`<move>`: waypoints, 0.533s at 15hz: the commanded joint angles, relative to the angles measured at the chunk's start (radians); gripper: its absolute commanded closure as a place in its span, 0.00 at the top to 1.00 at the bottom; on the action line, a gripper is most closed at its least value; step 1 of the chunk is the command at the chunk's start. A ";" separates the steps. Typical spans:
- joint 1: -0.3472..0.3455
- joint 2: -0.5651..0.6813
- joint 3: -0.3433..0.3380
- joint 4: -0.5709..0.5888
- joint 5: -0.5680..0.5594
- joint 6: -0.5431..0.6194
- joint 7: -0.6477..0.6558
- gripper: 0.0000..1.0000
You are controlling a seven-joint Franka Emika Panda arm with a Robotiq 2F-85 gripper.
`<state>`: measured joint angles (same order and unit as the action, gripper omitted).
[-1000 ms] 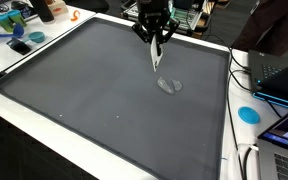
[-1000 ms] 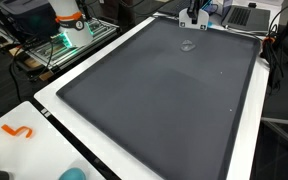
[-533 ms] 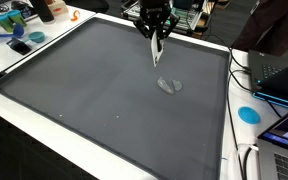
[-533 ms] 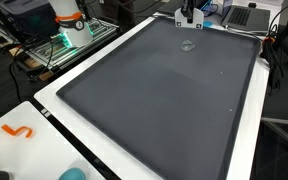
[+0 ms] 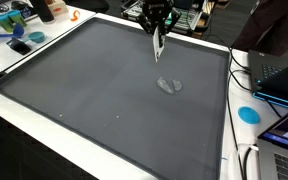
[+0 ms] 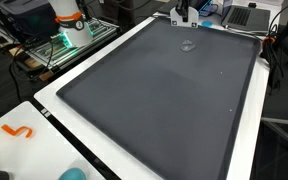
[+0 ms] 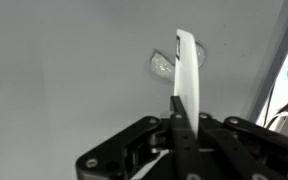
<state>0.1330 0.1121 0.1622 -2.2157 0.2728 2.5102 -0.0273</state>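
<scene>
Gripper (image 5: 157,32) is closed on the top of a flat white scraper (image 7: 187,70), which hangs above the grey mat (image 5: 104,90) near two small clear lumps (image 5: 169,85). The scraper looks light, stiff and slippery, so I'd pinch it firmly near that end.

Bright even light, soft shadows, slight blur
</scene>
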 commanded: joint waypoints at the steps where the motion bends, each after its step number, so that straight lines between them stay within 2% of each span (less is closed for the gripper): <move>1: 0.005 -0.041 0.008 -0.047 0.014 0.009 -0.002 0.01; 8: 0.022 -0.049 0.017 -0.051 -0.008 -0.002 0.010 0.01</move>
<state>0.1477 0.0947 0.1740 -2.2343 0.2713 2.5102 -0.0266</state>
